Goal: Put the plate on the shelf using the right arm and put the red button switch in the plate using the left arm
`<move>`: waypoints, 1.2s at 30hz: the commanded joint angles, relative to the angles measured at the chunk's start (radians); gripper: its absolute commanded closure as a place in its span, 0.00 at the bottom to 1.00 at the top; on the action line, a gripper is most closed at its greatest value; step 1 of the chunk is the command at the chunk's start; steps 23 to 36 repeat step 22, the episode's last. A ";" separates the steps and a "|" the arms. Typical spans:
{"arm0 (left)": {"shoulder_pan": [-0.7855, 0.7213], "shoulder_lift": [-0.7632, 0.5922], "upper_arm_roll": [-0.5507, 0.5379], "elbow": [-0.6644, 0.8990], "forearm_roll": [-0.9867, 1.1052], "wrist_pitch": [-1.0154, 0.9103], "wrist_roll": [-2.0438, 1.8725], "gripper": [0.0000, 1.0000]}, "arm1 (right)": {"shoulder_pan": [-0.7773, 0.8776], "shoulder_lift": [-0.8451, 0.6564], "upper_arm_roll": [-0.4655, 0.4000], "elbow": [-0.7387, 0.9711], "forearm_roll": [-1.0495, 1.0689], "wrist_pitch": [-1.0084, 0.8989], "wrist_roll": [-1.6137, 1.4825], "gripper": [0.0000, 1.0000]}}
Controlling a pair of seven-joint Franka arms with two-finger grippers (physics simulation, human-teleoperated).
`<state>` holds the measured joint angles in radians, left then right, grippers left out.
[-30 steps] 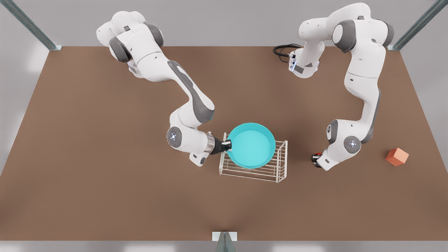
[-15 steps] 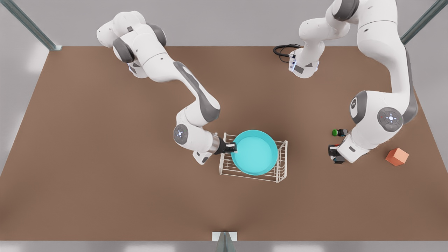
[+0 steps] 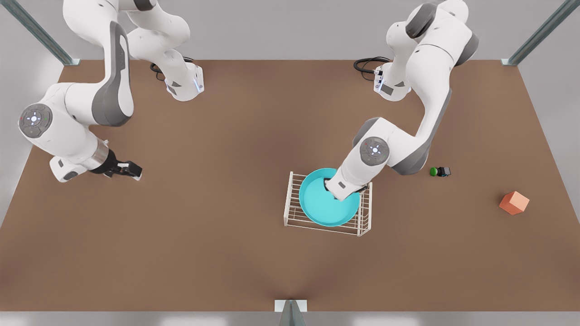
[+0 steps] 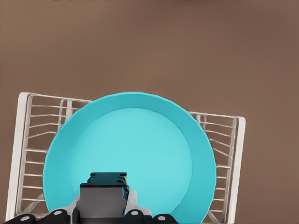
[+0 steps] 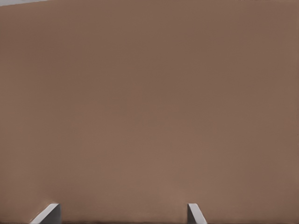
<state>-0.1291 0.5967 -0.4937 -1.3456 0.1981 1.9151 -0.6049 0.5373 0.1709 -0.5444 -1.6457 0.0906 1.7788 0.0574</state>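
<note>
shelf (image 3: 327,222): white wire rack on the brown counter (image 3: 226,253), near the front view's middle, nearest of the items to the camera edge.
plate (image 3: 319,206): turquoise dish, sits flat on the shelf top, rim nearly spanning the rack depth; the left wrist view shows it resting on the slats (image 4: 140,154).
left hand (image 3: 334,192): down inside the plate, on its far side toward the front view's right. In the left wrist view it is clamped on a small black boxy body (image 4: 108,179), just above the plate floor; contact with the floor can't be told.
red button switch: the black body in the left hand; red cap hidden from every view.
orange cube (image 3: 514,202): on the counter at the front view's far right, well apart from the shelf.
right hand (image 3: 130,170): over bare counter at the front view's left, well apart from the shelf, fingers spread wide, holding nothing. Right arm waits.
green-capped switch (image 3: 439,171): lies on the counter beside the left arm's elbow, between shelf and cube.
</note>
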 commanded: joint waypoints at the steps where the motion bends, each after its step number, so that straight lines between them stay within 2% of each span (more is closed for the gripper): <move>1: -0.003 0.020 0.000 0.000 0.030 0.074 -0.500 0.65 | 0.007 -0.007 0.000 -0.014 -0.065 0.031 -0.361 0.00; 4: -0.015 0.032 0.000 -0.030 0.037 0.117 -0.503 0.65 | 0.007 -0.005 0.000 -0.014 -0.065 0.034 -0.360 0.00; 5: -0.020 0.038 0.000 -0.030 0.038 0.117 -0.500 0.06 | 0.007 -0.004 0.000 -0.014 -0.063 0.034 -0.360 0.00; 6: -0.018 0.037 0.000 -0.027 0.038 0.116 -0.495 0.00 | 0.007 -0.004 0.000 -0.013 -0.063 0.036 -0.360 0.00; 9: 0.011 0.012 0.010 -0.018 0.055 0.047 -0.327 0.00 | 0.007 -0.004 0.000 -0.013 -0.063 0.036 -0.360 0.00; 12: 0.184 -0.162 0.015 0.013 0.093 -0.425 0.316 0.00 | 0.007 -0.004 0.000 -0.013 -0.063 0.036 -0.360 0.00; 13: 0.230 -0.184 0.015 0.020 0.092 -0.493 0.375 0.00 | 0.007 -0.004 0.000 -0.013 -0.061 0.036 -0.360 0.00; 15: 0.255 -0.186 0.042 0.049 0.048 -0.501 0.410 0.00 | 0.007 -0.004 0.000 -0.011 -0.061 0.036 -0.360 0.00; 16: 0.121 -0.238 0.437 0.077 -0.304 -0.527 0.576 0.00 | 0.007 -0.004 0.000 -0.011 -0.061 0.036 -0.361 0.00; 17: 0.120 -0.290 0.449 -0.003 -0.319 -0.423 0.579 0.00 | 0.007 -0.004 0.000 -0.011 -0.061 0.036 -0.361 0.00; 18: 0.120 -0.299 0.448 -0.018 -0.319 -0.407 0.579 0.00 | 0.007 -0.004 0.000 -0.011 -0.061 0.036 -0.360 0.00; 36: 0.092 -0.278 0.432 0.020 -0.301 -0.403 0.590 0.00 | 0.006 -0.004 0.000 -0.010 -0.061 0.033 -0.361 0.00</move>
